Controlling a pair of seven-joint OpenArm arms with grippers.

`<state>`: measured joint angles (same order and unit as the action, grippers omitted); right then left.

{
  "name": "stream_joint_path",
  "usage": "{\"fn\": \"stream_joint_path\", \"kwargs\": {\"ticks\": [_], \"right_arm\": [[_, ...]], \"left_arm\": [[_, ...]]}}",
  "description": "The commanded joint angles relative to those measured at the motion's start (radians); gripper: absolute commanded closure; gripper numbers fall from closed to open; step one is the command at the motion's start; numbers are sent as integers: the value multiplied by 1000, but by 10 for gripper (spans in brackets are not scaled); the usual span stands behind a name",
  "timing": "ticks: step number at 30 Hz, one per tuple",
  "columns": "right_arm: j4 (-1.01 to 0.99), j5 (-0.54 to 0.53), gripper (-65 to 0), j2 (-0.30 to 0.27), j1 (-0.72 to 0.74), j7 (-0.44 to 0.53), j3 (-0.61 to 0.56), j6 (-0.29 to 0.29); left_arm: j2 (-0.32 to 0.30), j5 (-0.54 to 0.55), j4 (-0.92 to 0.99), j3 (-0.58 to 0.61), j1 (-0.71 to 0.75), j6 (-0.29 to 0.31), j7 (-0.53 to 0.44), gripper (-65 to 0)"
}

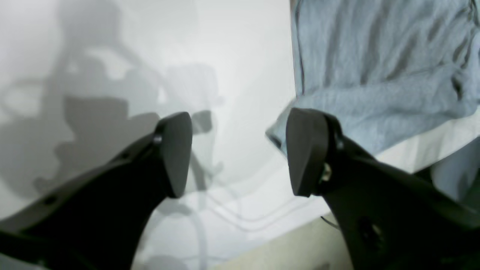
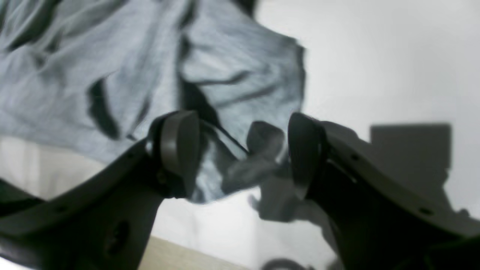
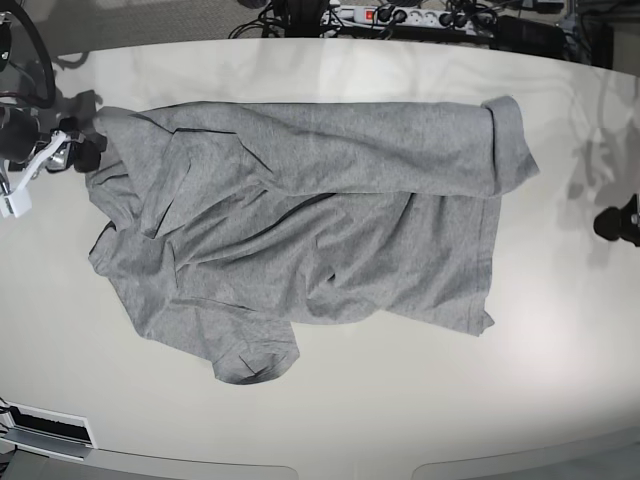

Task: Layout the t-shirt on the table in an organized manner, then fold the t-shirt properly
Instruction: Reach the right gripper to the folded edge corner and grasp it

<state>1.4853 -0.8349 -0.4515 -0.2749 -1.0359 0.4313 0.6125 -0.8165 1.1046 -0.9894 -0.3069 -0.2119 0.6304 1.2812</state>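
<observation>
The grey t-shirt (image 3: 320, 200) lies crumpled on the off-white table (image 3: 400, 400), its top part folded over in a long band and one sleeve curled near the front. My right gripper (image 2: 242, 150) stands open at the shirt's left end (image 3: 85, 152), with a rumpled edge of the t-shirt (image 2: 112, 75) lying under and between its jaws. My left gripper (image 1: 240, 150) is open over bare table (image 1: 225, 56), its one finger (image 1: 307, 150) beside a corner of the t-shirt (image 1: 375, 75). In the base view its dark tip (image 3: 615, 222) shows at the right edge, apart from the cloth.
Cables and a power strip (image 3: 400, 15) lie beyond the table's far edge. A white and black fixture (image 3: 45, 430) sits at the front left corner. The table's curved front edge runs along the bottom, with beige floor (image 1: 285, 247) past it in the left wrist view.
</observation>
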Motion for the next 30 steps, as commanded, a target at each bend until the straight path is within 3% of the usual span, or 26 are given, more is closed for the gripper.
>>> {"fn": "stream_joint_path", "kwargs": {"ticks": [1, 5, 19, 24, 30], "right_arm": [[5, -13, -394, -3, 6, 16, 7, -7], [-43, 2, -394, 38, 6, 50, 7, -15], [-64, -74, -394, 86, 6, 49, 7, 86], [-60, -85, -392, 68, 10, 49, 9, 86], [-51, -176, -392, 8, 29, 18, 9, 86]], "left_arm": [[-31, 33, -11, -8, -6, 3, -8, -401], [-31, 42, -11, -8, 28, 3, -8, -401], [-29, 31, -11, -8, 44, 3, 26, -401], [-29, 31, -11, -8, 71, 3, 9, -401], [-29, 31, -11, -8, 76, 3, 6, -401]]}}
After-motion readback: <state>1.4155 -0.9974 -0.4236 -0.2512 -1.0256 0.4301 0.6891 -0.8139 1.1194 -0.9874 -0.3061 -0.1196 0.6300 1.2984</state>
